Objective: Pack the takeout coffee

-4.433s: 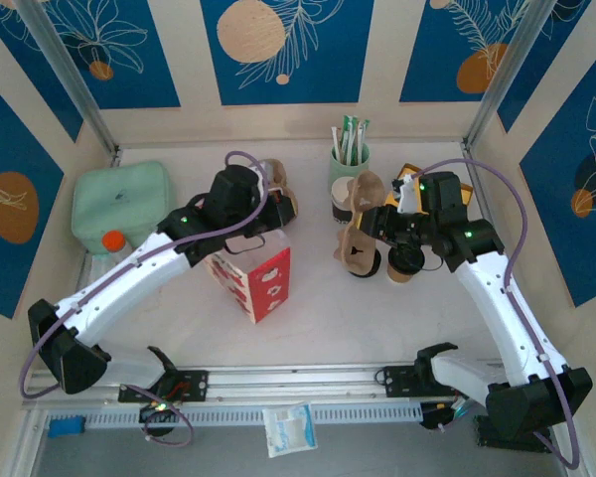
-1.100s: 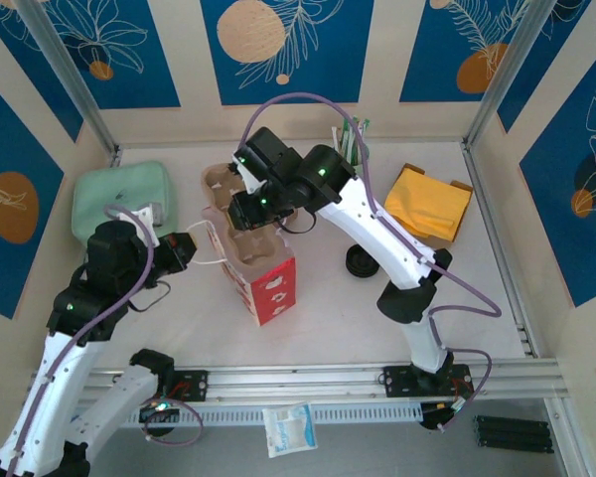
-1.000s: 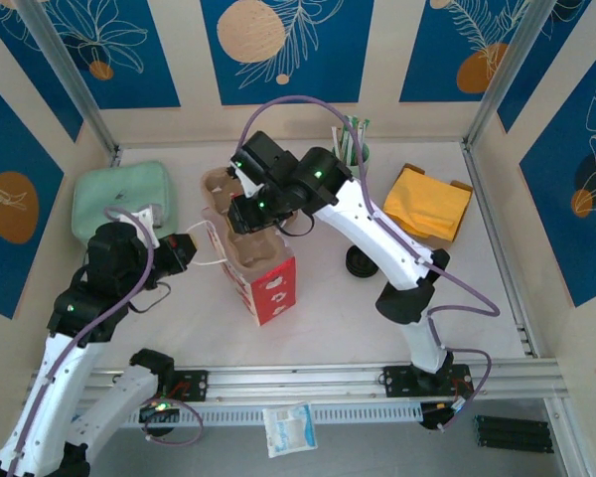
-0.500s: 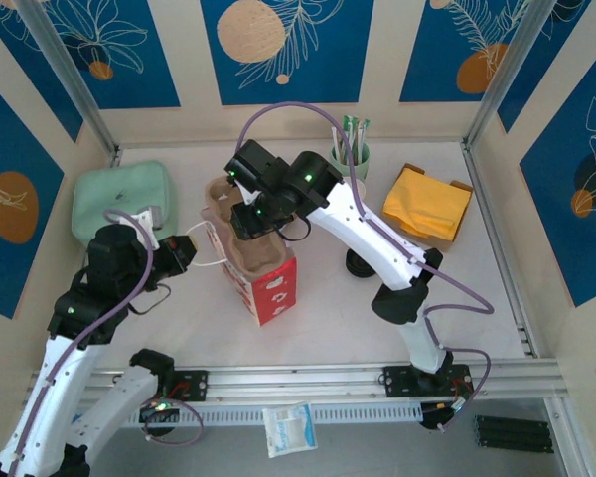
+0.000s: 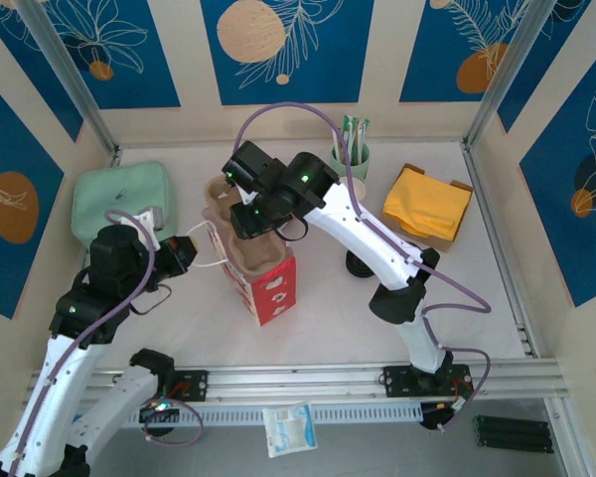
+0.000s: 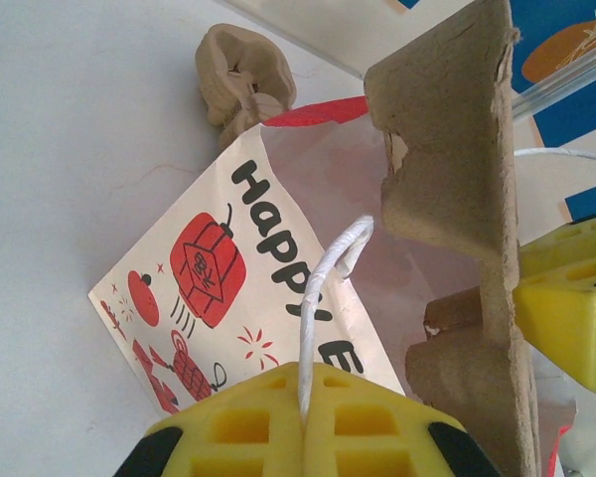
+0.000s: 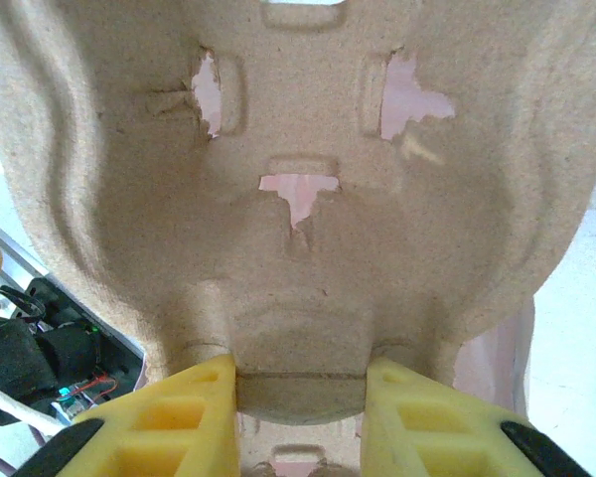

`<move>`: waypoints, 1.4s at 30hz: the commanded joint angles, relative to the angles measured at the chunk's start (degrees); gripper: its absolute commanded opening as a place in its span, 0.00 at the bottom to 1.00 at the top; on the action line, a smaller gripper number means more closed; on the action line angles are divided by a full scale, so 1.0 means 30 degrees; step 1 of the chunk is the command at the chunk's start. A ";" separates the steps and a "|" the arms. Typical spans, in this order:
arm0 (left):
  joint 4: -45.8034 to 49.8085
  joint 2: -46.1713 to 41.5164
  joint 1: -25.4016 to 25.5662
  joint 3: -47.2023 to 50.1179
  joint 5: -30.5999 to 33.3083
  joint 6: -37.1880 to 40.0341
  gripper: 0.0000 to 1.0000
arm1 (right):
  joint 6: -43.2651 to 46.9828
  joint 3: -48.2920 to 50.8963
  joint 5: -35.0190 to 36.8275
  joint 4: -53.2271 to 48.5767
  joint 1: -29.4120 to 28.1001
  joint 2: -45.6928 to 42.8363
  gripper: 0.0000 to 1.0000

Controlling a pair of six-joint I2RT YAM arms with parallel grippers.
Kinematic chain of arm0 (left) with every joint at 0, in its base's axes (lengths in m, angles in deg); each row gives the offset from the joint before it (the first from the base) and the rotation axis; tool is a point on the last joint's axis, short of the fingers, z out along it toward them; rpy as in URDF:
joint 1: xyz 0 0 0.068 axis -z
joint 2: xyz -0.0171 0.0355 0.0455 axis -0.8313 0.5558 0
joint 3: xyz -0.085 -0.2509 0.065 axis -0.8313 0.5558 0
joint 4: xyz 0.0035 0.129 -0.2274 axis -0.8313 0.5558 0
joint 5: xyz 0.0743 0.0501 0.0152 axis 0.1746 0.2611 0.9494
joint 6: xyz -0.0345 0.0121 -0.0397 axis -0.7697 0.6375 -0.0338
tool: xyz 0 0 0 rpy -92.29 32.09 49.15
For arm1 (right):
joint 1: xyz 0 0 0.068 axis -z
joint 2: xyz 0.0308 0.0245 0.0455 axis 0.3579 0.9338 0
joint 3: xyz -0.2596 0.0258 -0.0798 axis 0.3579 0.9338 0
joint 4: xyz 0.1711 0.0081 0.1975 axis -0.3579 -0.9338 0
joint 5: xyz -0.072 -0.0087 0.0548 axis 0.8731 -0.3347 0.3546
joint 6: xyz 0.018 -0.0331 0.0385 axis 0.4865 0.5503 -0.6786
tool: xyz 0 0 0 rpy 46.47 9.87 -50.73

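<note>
1. Step in hand, as judged: seating the pulp cup carrier (image 7: pixel 298 199) in the paper bag (image 5: pixel 274 283). The right gripper (image 7: pixel 298 397) is clamped across the carrier's middle bridge, between its two cup wells. The carrier lies roughly flat over the bag mouth.
2. The left gripper (image 6: pixel 303 422) is closed on the white cord handle (image 6: pixel 323 288) and draws the near bag wall outward. This tension should be held so that the mouth stays wide.
3. Lower the carrier straight down. In the left wrist view its edge runs close to the bag wall, so a tilt could snag the paper rim and tip the bag.
4. The takeout coffee (image 5: pixel 359 189) stands on the counter (image 5: pixel 318 318) just in front of the pale green cup of sticks (image 5: pixel 350 157). It is largely hidden by the right arm and is not packed yet.
5. Open counter lies in front of the bag and to its right, up to the black lid (image 5: pixel 358 263). Any withdrawal should rise first, because the coffee and the stick cup sit beside the right arm.
</note>
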 commanded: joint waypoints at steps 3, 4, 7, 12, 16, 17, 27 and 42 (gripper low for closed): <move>-0.0251 -0.0074 -0.0182 0.0159 -0.0335 -0.0162 0.00 | 0.0286 -0.0407 0.0261 0.0475 -0.0003 0.0316 0.29; -0.0246 -0.0081 -0.0191 0.0139 -0.0320 -0.0153 0.00 | 0.0305 -0.0360 0.0281 0.0445 -0.0010 0.0361 0.29; -0.0170 -0.0102 -0.0205 0.0154 -0.0276 -0.0189 0.00 | 0.0318 -0.0140 0.0387 0.0257 -0.0055 0.0380 0.29; -0.0075 -0.0147 -0.0195 0.0139 -0.0111 -0.0217 0.00 | 0.0421 0.0165 0.0852 -0.0334 -0.0321 0.0294 0.29; -0.0048 -0.0082 -0.0191 0.0053 -0.0056 -0.0204 0.00 | 0.0537 0.0854 0.1244 -0.0514 -0.0534 0.0205 0.29; -0.0063 -0.0093 -0.0176 0.0050 -0.0060 -0.0170 0.00 | 0.0523 0.1019 0.1326 -0.0508 -0.0570 0.0174 0.29; 0.0098 -0.0102 -0.0176 -0.0078 0.0035 -0.0131 0.00 | 0.0409 0.1251 0.1489 -0.0793 -0.0788 0.0171 0.29; 0.0151 -0.0093 -0.0183 -0.0243 0.0046 -0.0160 0.00 | 0.0072 0.2909 0.0951 -0.1213 -0.0821 0.0314 0.29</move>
